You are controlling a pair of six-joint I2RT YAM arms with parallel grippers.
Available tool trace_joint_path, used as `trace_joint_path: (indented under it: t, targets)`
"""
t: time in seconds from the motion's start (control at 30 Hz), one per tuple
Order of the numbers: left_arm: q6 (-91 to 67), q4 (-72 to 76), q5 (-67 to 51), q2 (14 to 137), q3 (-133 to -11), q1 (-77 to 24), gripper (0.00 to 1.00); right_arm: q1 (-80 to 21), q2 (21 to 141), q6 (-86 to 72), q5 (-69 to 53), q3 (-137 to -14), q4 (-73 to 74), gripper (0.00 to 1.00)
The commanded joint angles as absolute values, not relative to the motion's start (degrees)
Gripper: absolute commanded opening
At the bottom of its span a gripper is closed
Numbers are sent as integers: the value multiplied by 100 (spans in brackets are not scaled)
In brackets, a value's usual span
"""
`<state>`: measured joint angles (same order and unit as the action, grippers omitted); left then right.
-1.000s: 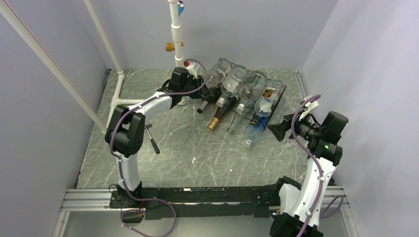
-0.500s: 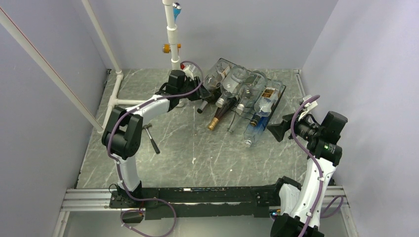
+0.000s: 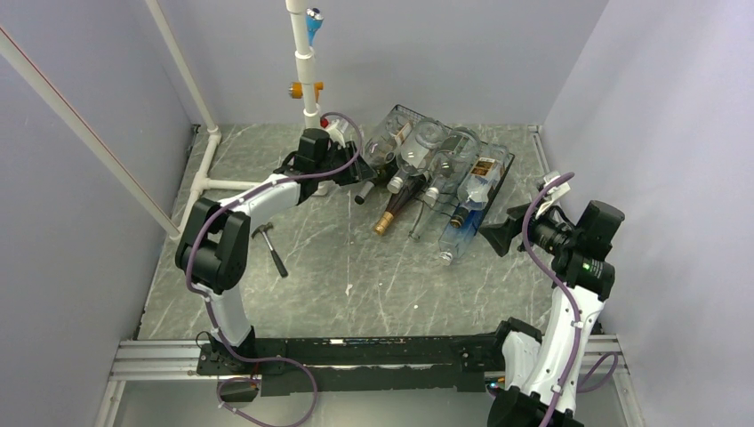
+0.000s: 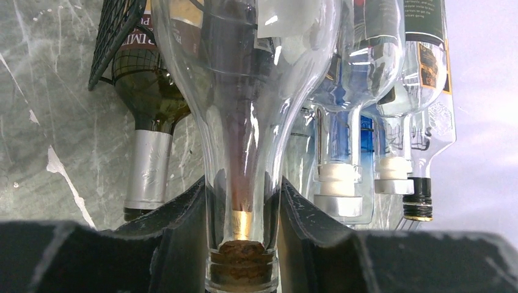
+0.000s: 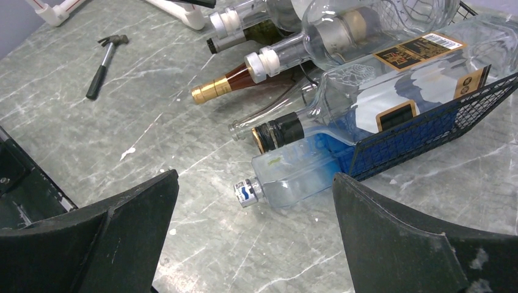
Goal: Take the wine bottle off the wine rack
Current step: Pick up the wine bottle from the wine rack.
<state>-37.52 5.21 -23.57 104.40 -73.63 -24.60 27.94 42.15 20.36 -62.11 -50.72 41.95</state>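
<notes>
The wine rack (image 3: 501,175) is a black wire frame at the back of the table, holding several bottles with their necks toward the front left. My left gripper (image 4: 242,186) is shut on the neck of a clear, corked wine bottle (image 4: 244,91) at the rack's left end; its body still lies among the other bottles. From above, the left gripper (image 3: 342,165) reaches in from the left. My right gripper (image 5: 255,177) hangs open above the table, right of the rack (image 5: 427,131), with nothing between its fingers. A clear blue-tinted bottle (image 5: 293,177) lies just beyond it.
A white pipe frame (image 3: 305,89) stands behind the left arm and touches it. A small hammer (image 3: 271,249) lies on the marble table (image 3: 356,285) at left. A dark green bottle with a silver neck (image 4: 146,165) lies left of the held one. Walls close in on three sides.
My left arm has shifted a little to the left, still gripping the bottle neck. The white pipe frame has slid left with it. The right arm has not moved.
</notes>
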Motion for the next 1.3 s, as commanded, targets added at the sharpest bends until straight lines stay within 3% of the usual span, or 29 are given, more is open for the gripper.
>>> trace_joint_path:
  t: [0.0,0.17,0.8,1.27]
  targets:
    - [-3577,740,-2352,10392,-7741,-2390,13,2757,4157,2081,-6339,-5065,3951,100]
    - [-3425,596,-2323,10556,-7906,-2427,25,2758,4140,2103,-6318,-5013,3951,100]
    - [-2342,-648,-1477,10593,-8467,-2637,54,2735,4132,2065,-6319,-4931,3867,100]
    - [-2225,-1210,-1283,10477,-8664,-2693,47,2696,4120,2068,-6314,-4897,3852,100]
